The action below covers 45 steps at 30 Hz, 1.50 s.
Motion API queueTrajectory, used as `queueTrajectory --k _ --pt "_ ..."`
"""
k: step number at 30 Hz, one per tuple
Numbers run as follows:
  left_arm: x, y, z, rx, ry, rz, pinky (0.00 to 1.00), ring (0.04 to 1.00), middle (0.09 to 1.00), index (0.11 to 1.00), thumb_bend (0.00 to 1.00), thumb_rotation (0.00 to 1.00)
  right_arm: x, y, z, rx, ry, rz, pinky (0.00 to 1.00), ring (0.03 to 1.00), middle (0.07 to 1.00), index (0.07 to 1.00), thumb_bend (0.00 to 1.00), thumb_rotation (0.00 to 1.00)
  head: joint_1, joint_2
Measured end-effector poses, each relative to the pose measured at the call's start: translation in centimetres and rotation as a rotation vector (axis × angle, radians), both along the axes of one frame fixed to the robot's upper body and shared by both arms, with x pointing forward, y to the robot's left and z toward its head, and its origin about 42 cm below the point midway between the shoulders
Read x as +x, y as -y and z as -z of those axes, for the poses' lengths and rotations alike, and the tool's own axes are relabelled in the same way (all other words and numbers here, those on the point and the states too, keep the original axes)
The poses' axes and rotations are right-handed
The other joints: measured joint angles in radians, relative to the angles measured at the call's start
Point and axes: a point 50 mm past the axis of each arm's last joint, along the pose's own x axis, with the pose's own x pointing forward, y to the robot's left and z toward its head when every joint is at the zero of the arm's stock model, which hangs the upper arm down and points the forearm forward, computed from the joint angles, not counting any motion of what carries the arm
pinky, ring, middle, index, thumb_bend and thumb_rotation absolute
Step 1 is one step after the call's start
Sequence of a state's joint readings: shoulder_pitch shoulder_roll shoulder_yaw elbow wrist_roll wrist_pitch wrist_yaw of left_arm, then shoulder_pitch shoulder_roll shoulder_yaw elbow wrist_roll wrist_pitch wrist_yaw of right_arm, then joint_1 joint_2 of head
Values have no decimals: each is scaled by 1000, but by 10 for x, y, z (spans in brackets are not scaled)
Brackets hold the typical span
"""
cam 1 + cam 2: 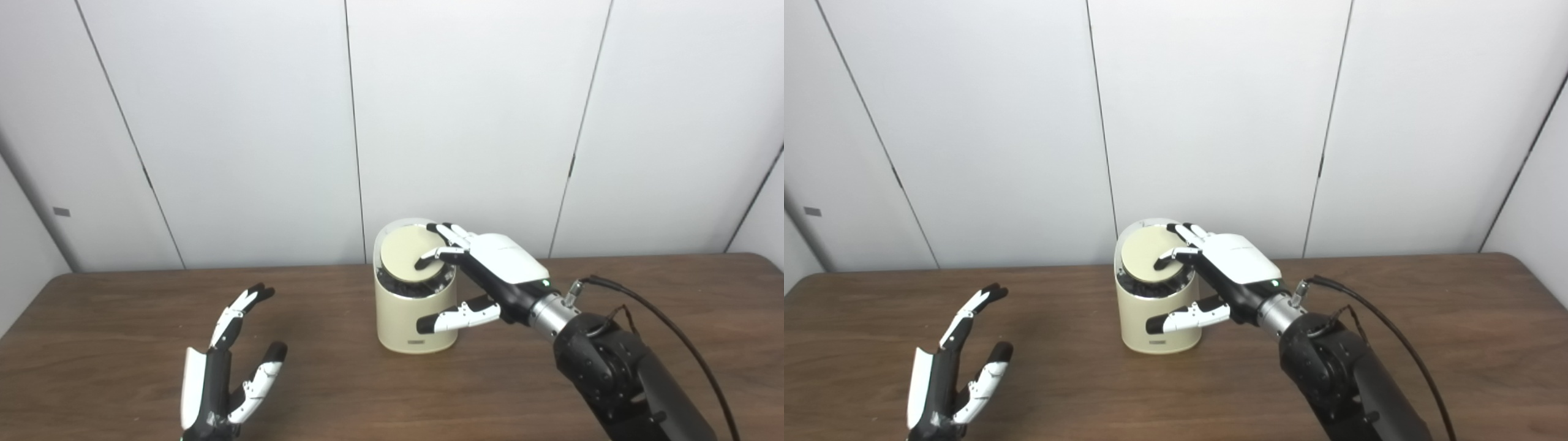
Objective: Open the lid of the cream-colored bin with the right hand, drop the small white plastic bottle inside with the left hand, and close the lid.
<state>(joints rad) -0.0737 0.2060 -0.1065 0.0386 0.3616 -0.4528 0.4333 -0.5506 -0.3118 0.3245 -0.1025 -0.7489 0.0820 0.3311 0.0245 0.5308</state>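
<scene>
The cream-colored bin (409, 321) stands upright in the middle of the table. Its round lid (403, 256) is tilted, with a dark gap showing under its front edge. My right hand (497, 264) reaches over the bin from the right. Its fingertips (436, 252) rest on top of the lid and its thumb (456, 317) lies in front of the bin wall, so it grips nothing. My left hand (226, 367) hovers open and empty near the table's front left, palm turned right. No small white bottle is visible in either view.
The brown wooden table (643, 288) stretches wide on both sides of the bin. A white panelled wall stands right behind it. A black cable (667, 324) loops off my right forearm above the table's right side.
</scene>
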Motion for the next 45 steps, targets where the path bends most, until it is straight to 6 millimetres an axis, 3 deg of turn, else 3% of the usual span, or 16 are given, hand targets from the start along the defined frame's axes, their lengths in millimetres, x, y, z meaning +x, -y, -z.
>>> queueTrajectory --k 13,29,35,41,45 --pt "-5 1 0 13 -7 -9 943 895 884 821 608 812 -3 -8 3 -70 39 -9 939 1000 1000 746 999 942 0 11" --pt "-5 5 0 4 -11 -7 950 893 884 822 606 816 0 -19 -17 -195 3 48 1000 1000 1000 701 1000 1000 3 9" --pt "-5 6 0 3 -11 -6 948 889 881 820 599 810 -1 -18 -16 -168 2 46 942 1000 999 793 1000 929 0 5" --pt "-5 5 0 3 -11 -6 951 887 878 813 616 801 -5 -11 12 -24 -7 19 961 1000 1000 978 937 832 -2 3" --pt "-5 6 0 1 -12 -4 964 890 878 813 618 796 -5 -6 24 40 -20 25 983 1000 1000 999 940 817 -2 2"
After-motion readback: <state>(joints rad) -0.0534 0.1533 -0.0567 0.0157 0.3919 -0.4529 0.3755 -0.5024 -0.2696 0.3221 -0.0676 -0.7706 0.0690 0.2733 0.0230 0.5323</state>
